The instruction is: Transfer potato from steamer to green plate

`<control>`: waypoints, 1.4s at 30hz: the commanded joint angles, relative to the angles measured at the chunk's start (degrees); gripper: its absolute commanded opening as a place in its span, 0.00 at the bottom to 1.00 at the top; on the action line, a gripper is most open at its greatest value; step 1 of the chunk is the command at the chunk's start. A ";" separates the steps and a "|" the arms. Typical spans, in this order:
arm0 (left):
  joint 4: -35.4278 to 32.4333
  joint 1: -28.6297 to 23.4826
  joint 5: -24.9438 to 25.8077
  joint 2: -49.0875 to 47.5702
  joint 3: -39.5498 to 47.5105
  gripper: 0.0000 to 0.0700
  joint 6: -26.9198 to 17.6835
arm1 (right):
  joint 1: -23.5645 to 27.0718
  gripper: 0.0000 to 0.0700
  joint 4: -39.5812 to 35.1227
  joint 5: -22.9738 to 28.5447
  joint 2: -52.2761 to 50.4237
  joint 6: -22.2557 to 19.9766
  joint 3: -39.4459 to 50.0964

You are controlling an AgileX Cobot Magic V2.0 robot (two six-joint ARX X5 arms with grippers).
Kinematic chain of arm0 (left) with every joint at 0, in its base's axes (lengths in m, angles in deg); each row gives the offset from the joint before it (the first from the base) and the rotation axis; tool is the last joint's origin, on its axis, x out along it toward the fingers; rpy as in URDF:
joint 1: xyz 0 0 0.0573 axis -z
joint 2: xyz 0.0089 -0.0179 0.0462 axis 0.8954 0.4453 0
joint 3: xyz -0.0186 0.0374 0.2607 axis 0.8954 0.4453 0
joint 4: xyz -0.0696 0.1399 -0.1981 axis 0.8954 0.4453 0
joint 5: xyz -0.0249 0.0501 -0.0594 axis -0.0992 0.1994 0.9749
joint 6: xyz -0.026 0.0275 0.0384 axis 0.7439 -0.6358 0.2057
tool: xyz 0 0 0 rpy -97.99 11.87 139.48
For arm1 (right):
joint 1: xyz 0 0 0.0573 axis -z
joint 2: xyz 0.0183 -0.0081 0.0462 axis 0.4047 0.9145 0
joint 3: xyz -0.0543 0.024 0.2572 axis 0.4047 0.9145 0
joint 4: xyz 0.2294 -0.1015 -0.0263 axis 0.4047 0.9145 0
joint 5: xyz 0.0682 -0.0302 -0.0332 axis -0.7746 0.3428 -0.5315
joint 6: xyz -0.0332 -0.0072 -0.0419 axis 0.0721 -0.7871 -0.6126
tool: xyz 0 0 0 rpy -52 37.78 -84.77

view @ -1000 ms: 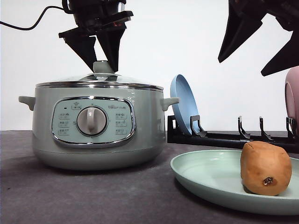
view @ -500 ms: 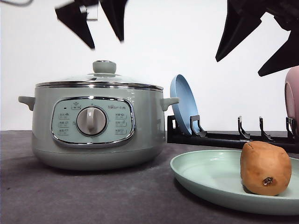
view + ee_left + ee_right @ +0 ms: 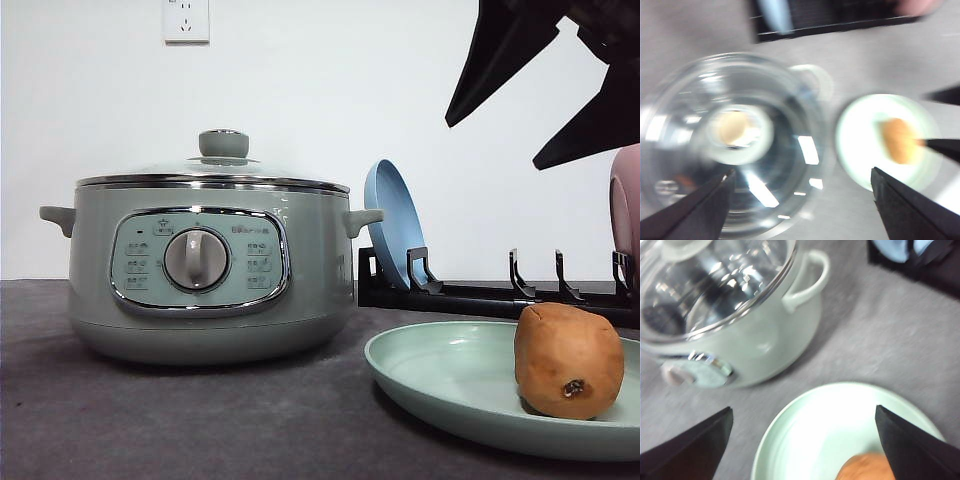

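Note:
The potato lies on the green plate at the front right, a small dark spot facing me. The steamer stands at the left with its glass lid on. High above the plate my right gripper hangs open and empty. Its wrist view looks down on the plate, the potato's top and the steamer, with the gripper spread wide. My left gripper is open high over the lid, and beside it lie the plate and potato.
A black dish rack stands behind the plate, holding an upright blue plate and a pink dish at the right edge. A wall socket is above the steamer. Grey cloth covers the table in front.
My left gripper rose from around the lid knob, let go of it, and left the front view upward. The right gripper drifted slightly left. Lid, potato and plate stayed put.

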 commanded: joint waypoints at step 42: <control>2.47 1.94 3.28 -1.09 -1.81 0.02 -0.15 | -0.37 0.00 1.69 -4.70 0.22 -0.87 -0.92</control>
